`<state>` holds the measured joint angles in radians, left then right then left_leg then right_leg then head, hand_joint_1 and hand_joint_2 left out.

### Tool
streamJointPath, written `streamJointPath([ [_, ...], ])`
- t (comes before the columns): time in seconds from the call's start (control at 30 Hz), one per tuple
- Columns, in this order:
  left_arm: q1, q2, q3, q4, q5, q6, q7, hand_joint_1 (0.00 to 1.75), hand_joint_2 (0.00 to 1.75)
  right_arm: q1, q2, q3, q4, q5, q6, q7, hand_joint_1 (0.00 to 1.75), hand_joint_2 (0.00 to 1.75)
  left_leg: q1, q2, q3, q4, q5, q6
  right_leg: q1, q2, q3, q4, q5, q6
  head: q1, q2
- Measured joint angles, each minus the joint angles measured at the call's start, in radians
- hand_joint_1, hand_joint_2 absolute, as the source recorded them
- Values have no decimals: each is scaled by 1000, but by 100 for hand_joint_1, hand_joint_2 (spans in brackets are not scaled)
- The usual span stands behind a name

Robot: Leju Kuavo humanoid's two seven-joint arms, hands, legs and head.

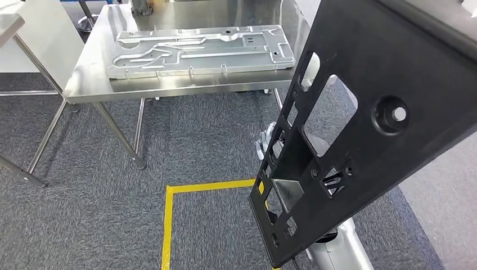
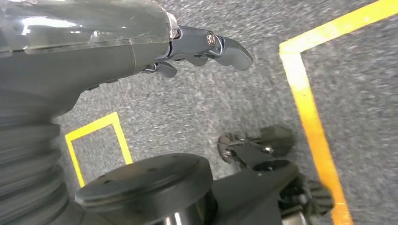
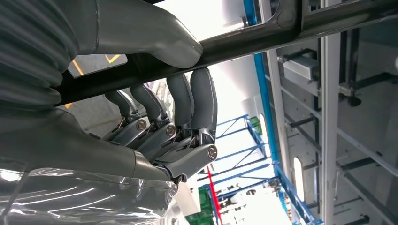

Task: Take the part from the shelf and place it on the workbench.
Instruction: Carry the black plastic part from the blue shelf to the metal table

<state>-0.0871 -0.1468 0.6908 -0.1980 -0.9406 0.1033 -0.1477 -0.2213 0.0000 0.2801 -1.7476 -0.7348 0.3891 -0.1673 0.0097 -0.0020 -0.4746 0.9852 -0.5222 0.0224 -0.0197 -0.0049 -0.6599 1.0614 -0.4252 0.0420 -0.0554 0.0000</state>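
Head view: long flat black plastic panel with rectangular cut-outs and a round boss [image 1: 368,121] fills the right half, carried in the air and tilted. Its long axis runs from about 7 o'clock low near the robot to 1 o'clock high; the upper end is cut off by the frame edge.

Right hand [image 3: 164,126] grips this panel: thumb [image 3: 155,40] on one face, dark fingers [image 3: 197,103] curled round the edge onto the other. In the head view the right hand sits behind the panel, glimpsed through the cut-outs; silver forearm [image 1: 343,247] at 5 o'clock.

Stainless steel workbench with tube legs [image 1: 90,79] lies at 11 o'clock from the held panel, well apart, with grey carpet between. A large silver stamped metal plate [image 1: 199,50] already covers much of its top. Bare steel shows along the near edge and left end.

Judgement: placing turns on carrying the panel forward and left, then laying its long axis flat.

Left hand [image 2: 206,47] hangs over the carpet and yellow floor tape [image 2: 309,117], holding nothing, its fingers loosely extended. The right hand is the nearer, and the only one engaged.

Hard to tell: the far side of the bench behind the panel, the shelf, and how secure the grip is.
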Motion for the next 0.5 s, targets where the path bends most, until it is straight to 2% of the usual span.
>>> streamJointPath([
  [0.03,0,0,0,0,2,1,0,0,175,0,0,0,1,0,0,0,164,175,0,0,6,-1,-9,-7,3,-3,10,-34,18,-7,0,0],
  [0.13,-1,0,1,0,4,4,-3,0,175,2,-1,0,2,0,0,0,164,175,1,3,19,7,-18,-29,7,1,24,-47,10,-35,1,0],
  [0.17,-2,0,1,0,3,4,-4,0,175,2,-1,0,1,-1,0,-1,164,175,1,3,17,27,-18,-33,6,3,34,-50,5,-43,1,0],
  [0.2,-2,0,1,0,2,4,-5,0,175,1,-1,0,1,-2,0,-2,164,175,2,3,-1,63,-23,-37,6,4,46,-52,-1,-50,1,0],
  [0.23,-2,0,1,0,0,3,-6,0,175,1,-1,0,1,-3,0,-3,164,175,3,3,-33,119,-38,-39,6,5,57,-55,-8,-56,1,0],
  [0.3,-2,0,1,0,-2,1,-6,0,175,2,-2,0,2,-6,-1,-4,164,175,4,3,-120,246,-88,-42,10,6,74,-55,-25,-63,1,0],
  [0.33,-1,0,1,0,-3,-1,-6,0,175,5,-2,0,2,-6,-2,-6,164,175,3,3,-159,289,-109,-42,12,7,83,-55,-34,-65,0,0],
  [0.37,-1,0,1,0,-4,-1,-6,0,175,8,-3,0,2,-7,-2,-7,164,175,3,3,-183,302,-113,-39,15,9,95,-55,-43,-66,0,0],
  [0.4,-1,0,1,0,-5,-2,-6,0,175,11,-4,0,2,-7,-3,-9,164,175,2,3,-190,280,-94,-36,18,10,109,-55,-53,-66,0,0],
  [0.43,-1,0,1,0,-6,-2,-6,0,175,13,-4,0,2,-7,-5,-12,164,175,-1,3,-183,228,-52,-28,21,11,125,-55,-64,-66,0,0],
  [0.47,0,1,1,0,-7,-2,-5,0,175,15,-5,0,2,-7,-7,-14,164,175,-5,2,-169,159,6,-18,23,12,139,-56,-75,-66,1,0],
  [0.5,2,3,1,0,-8,-2,-4,0,175,16,-5,0,2,-7,-9,-16,164,175,-10,2,-156,105,46,-9,25,13,151,-56,-85,-64,1,0],
])
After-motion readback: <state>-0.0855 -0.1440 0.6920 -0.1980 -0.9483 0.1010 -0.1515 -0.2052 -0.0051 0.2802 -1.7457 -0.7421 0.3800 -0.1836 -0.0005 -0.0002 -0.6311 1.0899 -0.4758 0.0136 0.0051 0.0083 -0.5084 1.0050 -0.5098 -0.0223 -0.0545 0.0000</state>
